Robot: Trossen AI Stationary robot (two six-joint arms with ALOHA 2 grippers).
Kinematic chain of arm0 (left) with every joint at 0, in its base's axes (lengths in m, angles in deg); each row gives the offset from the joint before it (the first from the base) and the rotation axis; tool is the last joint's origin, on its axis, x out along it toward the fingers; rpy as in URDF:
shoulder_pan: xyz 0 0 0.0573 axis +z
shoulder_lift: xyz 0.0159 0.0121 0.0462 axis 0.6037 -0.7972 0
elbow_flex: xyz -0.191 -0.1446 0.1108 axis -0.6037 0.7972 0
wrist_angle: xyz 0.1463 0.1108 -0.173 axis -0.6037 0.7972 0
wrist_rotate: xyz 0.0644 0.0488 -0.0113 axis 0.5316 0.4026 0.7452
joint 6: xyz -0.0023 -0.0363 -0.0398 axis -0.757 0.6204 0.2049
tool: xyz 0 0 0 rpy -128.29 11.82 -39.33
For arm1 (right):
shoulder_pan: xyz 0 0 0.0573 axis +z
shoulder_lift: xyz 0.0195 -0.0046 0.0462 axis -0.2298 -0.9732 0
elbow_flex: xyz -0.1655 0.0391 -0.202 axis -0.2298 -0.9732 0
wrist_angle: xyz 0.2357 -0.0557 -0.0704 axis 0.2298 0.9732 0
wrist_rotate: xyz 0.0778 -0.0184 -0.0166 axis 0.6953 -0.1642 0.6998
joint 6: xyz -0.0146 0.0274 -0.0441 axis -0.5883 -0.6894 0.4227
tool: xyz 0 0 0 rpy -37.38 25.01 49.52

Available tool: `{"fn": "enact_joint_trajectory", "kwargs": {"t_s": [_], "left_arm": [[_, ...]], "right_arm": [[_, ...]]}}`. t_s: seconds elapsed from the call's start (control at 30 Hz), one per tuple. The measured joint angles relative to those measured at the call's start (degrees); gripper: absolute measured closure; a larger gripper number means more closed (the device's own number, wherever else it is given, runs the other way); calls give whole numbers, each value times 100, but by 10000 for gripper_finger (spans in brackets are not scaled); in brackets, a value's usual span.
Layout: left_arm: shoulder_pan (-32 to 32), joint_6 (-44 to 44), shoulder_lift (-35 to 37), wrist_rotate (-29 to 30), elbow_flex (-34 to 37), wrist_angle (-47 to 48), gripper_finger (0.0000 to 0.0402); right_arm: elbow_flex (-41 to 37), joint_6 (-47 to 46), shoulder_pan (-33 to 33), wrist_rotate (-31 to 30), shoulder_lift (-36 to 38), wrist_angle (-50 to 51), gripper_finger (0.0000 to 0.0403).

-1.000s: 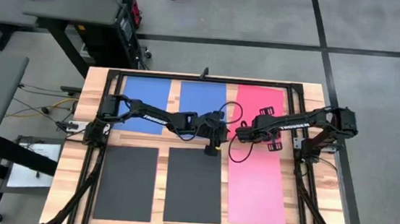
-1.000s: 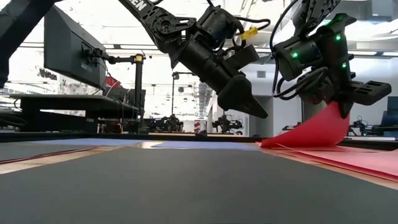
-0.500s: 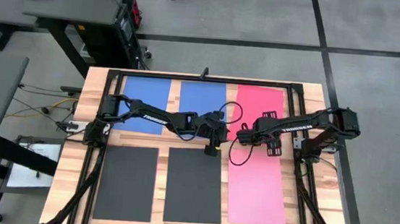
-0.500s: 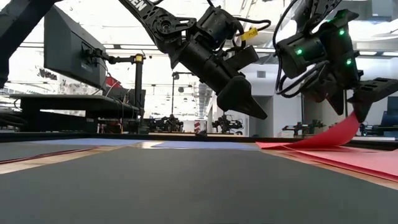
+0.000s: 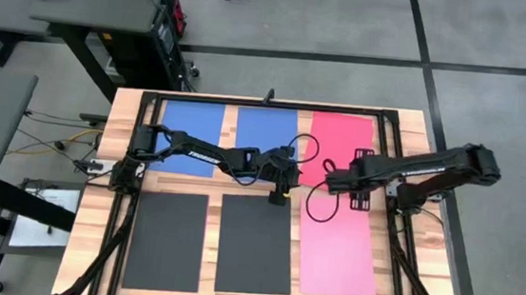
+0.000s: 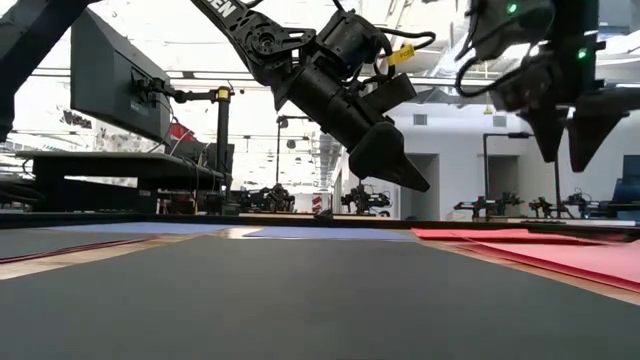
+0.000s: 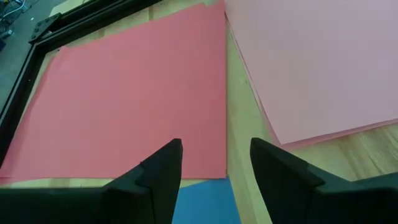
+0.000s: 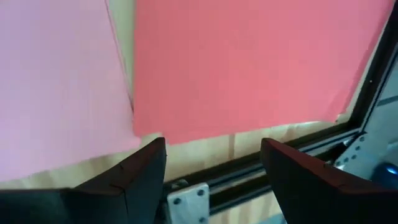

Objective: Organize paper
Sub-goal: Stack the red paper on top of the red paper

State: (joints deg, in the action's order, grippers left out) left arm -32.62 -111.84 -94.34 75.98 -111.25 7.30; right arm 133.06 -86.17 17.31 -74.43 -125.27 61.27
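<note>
While both arms reach toward the table's middle in the high view, six sheets lie flat in two rows on the wooden table (image 5: 86,208): two blue sheets (image 5: 194,122) and a red sheet (image 5: 342,133) in the far row, two dark grey sheets (image 5: 166,239) and a pink sheet (image 5: 337,259) in the near row. The left gripper (image 5: 279,195) sits over the gap above the middle dark grey sheet; the right gripper (image 5: 329,182) sits at the boundary between red and pink sheets.

At table height, the low view shows the left gripper (image 6: 400,165) hanging above the surface, nothing between its fingers. The right gripper (image 6: 572,150) hangs clear of the red sheet (image 6: 470,234), fingers parted and empty.

From the left wrist, the left fingers (image 7: 158,171) stand moderately apart, empty, over the red sheet (image 7: 124,106), with the pink sheet (image 7: 317,56) beside it.

From the right wrist, the right fingers (image 8: 140,171) stand wide apart, empty, above the red sheet (image 8: 249,62) and the pink sheet (image 8: 56,81).
</note>
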Motion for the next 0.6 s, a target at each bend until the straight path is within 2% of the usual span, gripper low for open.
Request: {"fn": "enact_joint_trajectory", "kwargs": {"t_s": [0.13, 0.23, 0.33, 0.47, 0.6], "left_arm": [[0, 0, 1, 0, 0, 0, 228], [-2, 0, 3, 0, 0, 9, 228], [-2, 0, 34, 0, 0, 143, 228], [-2, -15, 138, 4, -2, 542, 228], [-2, -17, 210, 4, 0, 793, 228]], "right_arm": [[0, -552, 164, 79, 156, -513, 153], [0, -706, 200, 559, 118, -1200, 162], [0, -511, 221, 911, -27, -1767, 188], [0, -228, 279, 1035, -298, -1884, 254], [-201, -223, 239, 1043, -360, -1845, 366]]}}
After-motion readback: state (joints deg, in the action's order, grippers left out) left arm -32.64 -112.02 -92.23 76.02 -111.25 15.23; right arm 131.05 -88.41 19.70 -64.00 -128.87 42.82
